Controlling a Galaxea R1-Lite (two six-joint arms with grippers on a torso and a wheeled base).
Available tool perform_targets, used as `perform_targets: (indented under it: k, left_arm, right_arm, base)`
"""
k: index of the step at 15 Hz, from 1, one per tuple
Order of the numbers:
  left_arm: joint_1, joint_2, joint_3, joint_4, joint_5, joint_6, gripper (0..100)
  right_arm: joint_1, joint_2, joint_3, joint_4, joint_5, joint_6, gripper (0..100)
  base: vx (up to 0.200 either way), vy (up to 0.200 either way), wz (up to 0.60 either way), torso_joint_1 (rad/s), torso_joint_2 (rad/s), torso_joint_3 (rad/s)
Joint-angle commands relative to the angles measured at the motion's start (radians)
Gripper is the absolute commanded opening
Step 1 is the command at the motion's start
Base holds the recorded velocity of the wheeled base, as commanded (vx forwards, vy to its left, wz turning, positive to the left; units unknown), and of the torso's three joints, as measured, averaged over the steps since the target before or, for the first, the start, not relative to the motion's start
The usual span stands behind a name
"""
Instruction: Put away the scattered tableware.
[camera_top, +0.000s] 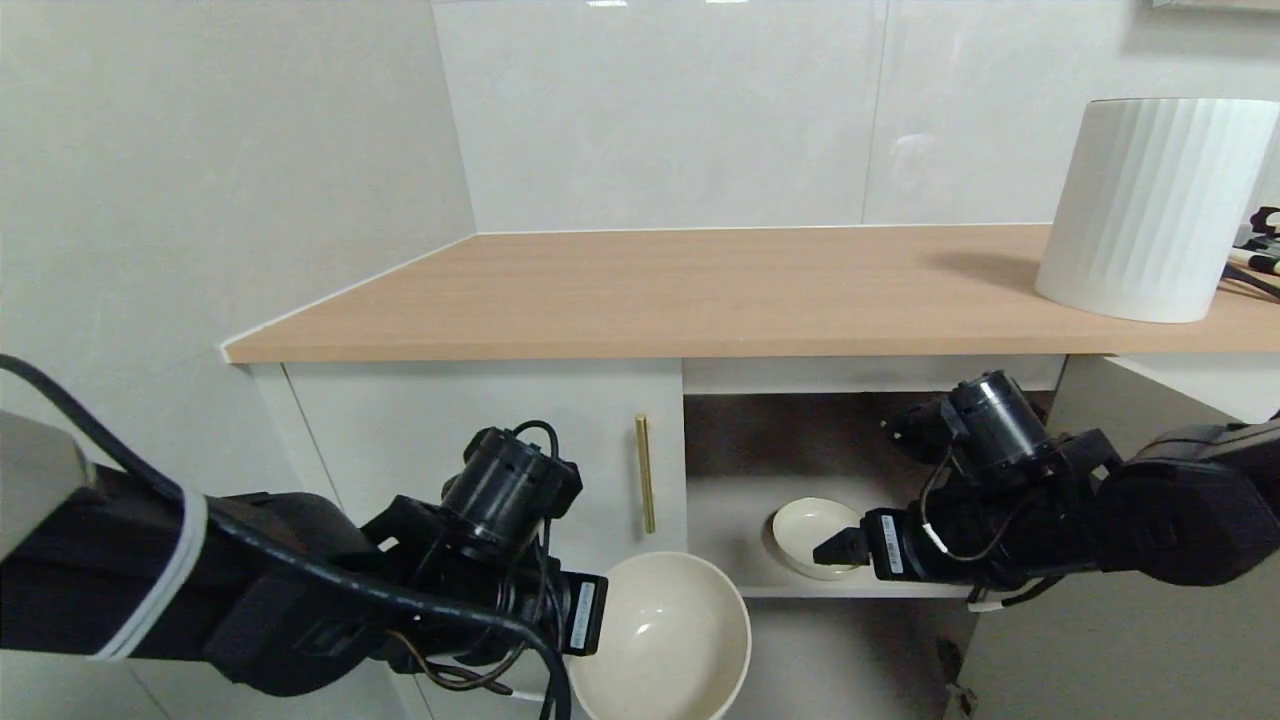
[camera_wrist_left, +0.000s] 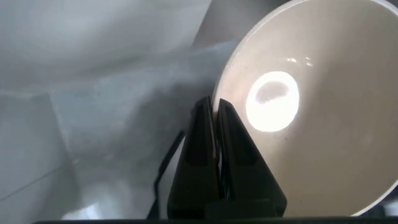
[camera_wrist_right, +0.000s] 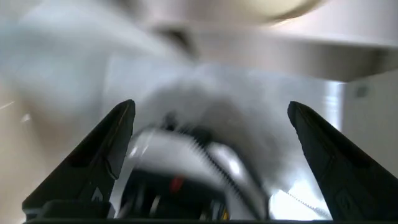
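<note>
My left gripper (camera_top: 590, 615) is shut on the rim of a large cream bowl (camera_top: 665, 640), which it holds tilted in front of the lower cabinet. In the left wrist view its fingers (camera_wrist_left: 214, 130) pinch the edge of that bowl (camera_wrist_left: 305, 106). A small cream bowl (camera_top: 805, 530) sits on the shelf (camera_top: 730, 560) inside the open cabinet. My right gripper (camera_top: 835, 548) is just to the right of it at its rim. The right wrist view shows this gripper (camera_wrist_right: 211, 146) open with nothing between the fingers, and a cream bowl's edge (camera_wrist_right: 273, 7) beyond.
A wooden countertop (camera_top: 700, 290) runs above the cabinet, with a tall white ribbed container (camera_top: 1155, 205) and some utensils (camera_top: 1258, 258) at its right end. The left cabinet door with a gold handle (camera_top: 645, 488) is closed. A wall stands close on the left.
</note>
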Motion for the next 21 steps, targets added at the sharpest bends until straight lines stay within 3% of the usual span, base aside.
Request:
perform_targets:
  k: [1,5,11,20,21]
  left_arm:
    - [-0.038,0.074,0.002,-0.003,0.016,0.001,0]
    - [-0.064,0.083,0.001,-0.005,0.016,0.0,0]
    - [-0.087,0.061,0.002,-0.006,0.023,-0.002,0]
    - [-0.095,0.058,0.004,-0.006,0.023,-0.002,0]
    - [-0.095,0.06,0.004,-0.006,0.023,-0.003,0]
  right_arm:
    - [0.09,-0.098,0.003,0.039,0.012,0.002,100]
    - [0.181,-0.066,0.001,0.087,0.008,0.002,100]
    - [0.242,0.049,-0.017,0.087,-0.055,0.002,100]
    - [0.262,0.154,-0.049,0.079,-0.066,0.035,100]
    - [0.262,0.151,-0.051,0.079,-0.066,0.036,0]
  base:
    - [0.0,0.0,0.0,0.0,0.0,0.0]
    - [0.0,0.0,0.0,0.0,0.0,0.0]
    - [0.0,0.0,0.0,0.0,0.0,0.0]
    - [0.0,0.0,0.0,0.0,0.0,0.0]
    - [0.0,0.0,0.0,0.0,0.0,0.0]
